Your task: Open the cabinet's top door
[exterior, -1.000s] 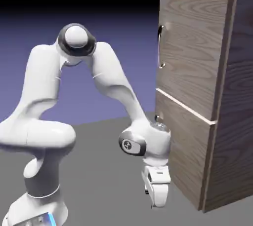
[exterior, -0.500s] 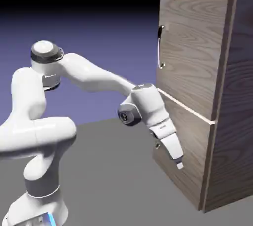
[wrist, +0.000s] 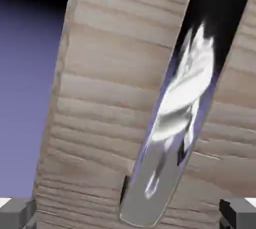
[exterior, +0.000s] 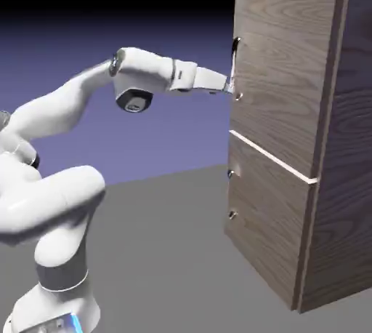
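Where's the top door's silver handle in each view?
Exterior view: handle upper right of centre, a thin vertical bar on the top door, fingers right at it.
Hand view: handle large, slanting from top right to bottom centre.
Shared landmark: the door's wood grain behind the handle.

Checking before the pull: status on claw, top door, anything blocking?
Claw open, level, at the handle, bar between the fingertips, not gripped. Top door shut, flush with cabinet. Nothing in the way.
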Robot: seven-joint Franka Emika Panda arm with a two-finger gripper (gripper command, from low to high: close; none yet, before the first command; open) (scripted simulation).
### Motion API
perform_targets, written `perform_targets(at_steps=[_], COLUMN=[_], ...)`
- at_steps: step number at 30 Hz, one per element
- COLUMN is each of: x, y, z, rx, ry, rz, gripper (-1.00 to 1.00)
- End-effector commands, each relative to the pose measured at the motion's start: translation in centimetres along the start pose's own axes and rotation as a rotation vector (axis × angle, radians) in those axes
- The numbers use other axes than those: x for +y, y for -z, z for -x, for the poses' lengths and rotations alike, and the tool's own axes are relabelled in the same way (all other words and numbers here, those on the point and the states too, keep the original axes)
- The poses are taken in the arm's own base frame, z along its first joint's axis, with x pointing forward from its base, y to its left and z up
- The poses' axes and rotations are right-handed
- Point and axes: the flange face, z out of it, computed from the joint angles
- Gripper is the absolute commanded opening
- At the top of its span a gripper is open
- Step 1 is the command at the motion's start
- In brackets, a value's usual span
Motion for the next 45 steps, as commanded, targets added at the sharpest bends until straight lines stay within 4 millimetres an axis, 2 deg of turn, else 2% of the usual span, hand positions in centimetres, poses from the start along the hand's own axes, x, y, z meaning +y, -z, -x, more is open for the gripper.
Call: perform_targets(at_steps=[1, 6, 11, 12, 13, 19, 23, 31, 38, 45], x=[0.0, 0.0, -0.6, -0.6, -0.6, 3.0, 5.6, 8.8, 11.2, 14.9], y=[0.3, 1.5, -3.4, -3.4, -3.4, 2.3, 5.3, 8.3, 10.0, 12.1], z=[-0.2, -1.0, -1.7, -1.7, -1.7, -2.9, -4.1, -5.7, -6.9, -9.1], rx=[0.032, 0.144, 0.144, 0.144, 0.144, 0.01, -0.074, -0.166, -0.23, -0.327], ry=[-0.036, -0.169, -0.169, -0.169, -0.169, -0.149, -0.136, -0.121, -0.111, -0.094], rz=[-0.025, -0.12, -0.12, -0.12, -0.12, -0.278, -0.376, -0.482, -0.556, -0.666], gripper=[0.0, 0.0, 0.0, -1.0, -1.0, -1.0, -1.0, -1.0, -1.0, -1.0])
